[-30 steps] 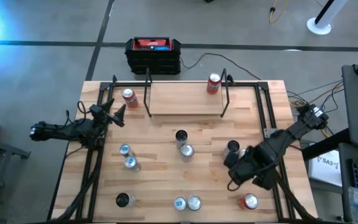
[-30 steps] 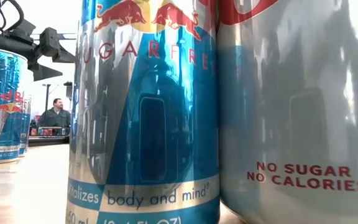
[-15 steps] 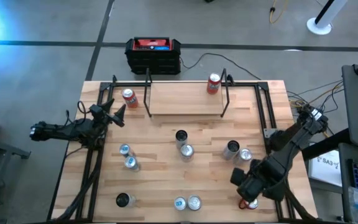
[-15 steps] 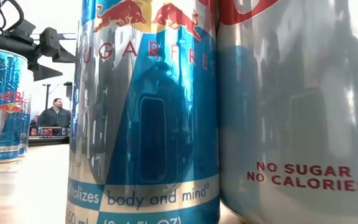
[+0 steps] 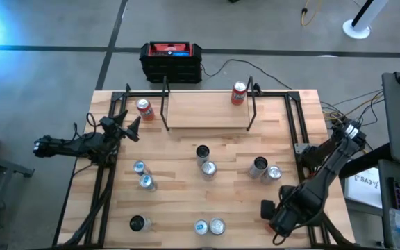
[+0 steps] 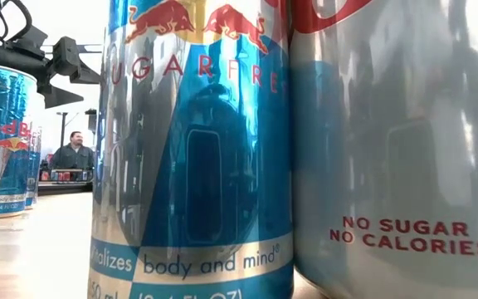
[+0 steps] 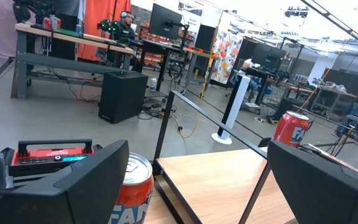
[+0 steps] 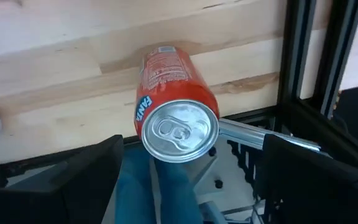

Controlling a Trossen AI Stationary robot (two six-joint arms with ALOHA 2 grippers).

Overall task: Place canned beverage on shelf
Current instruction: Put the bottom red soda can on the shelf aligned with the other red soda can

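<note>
I read "SUGARFREE" and "body and mind" on the blue-silver Red Bull can [image 6: 193,149]. The silver can [image 6: 397,141] beside it reads "NO SUGAR NO CALORIES". The orange can [image 8: 174,102] shows "FAN".

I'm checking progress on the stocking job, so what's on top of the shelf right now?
One orange can stands on the shelf board near its right posts. The rest of the board is bare wood. Another orange can stands beside the shelf's left end, on the table. Whatever lies under the board is hidden.
</note>
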